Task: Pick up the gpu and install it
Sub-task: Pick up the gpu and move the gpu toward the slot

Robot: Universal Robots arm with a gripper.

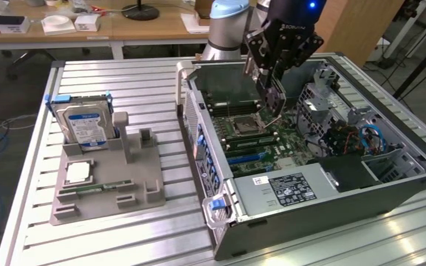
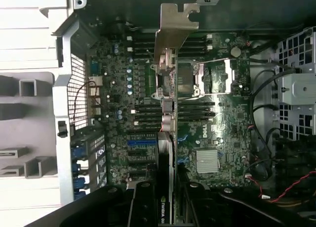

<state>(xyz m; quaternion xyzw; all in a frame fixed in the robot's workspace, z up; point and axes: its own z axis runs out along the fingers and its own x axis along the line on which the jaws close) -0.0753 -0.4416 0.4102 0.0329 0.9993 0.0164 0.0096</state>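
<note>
My gripper (image 1: 270, 83) hangs over the open computer case (image 1: 390, 191), shut on the gpu (image 1: 273, 102). The card is held edge-down, above the motherboard (image 1: 254, 141) and near the CPU socket. In the wrist view the gpu (image 2: 166, 138) appears edge-on between my black fingers (image 2: 143, 202), its silver end bracket (image 2: 174, 27) pointing away from the camera. It is clear of the board. My gripper (image 2: 166, 207) grips it at the black cooler side.
A grey parts holder (image 1: 106, 177) lies on the slatted metal table (image 1: 146, 238) at the exterior view's left. It carries a hard drive (image 1: 86, 124) with a blue-white label, a CPU (image 1: 78, 173) and a memory stick (image 1: 95, 189). Drive cages and cables (image 1: 361, 138) line the case's far side.
</note>
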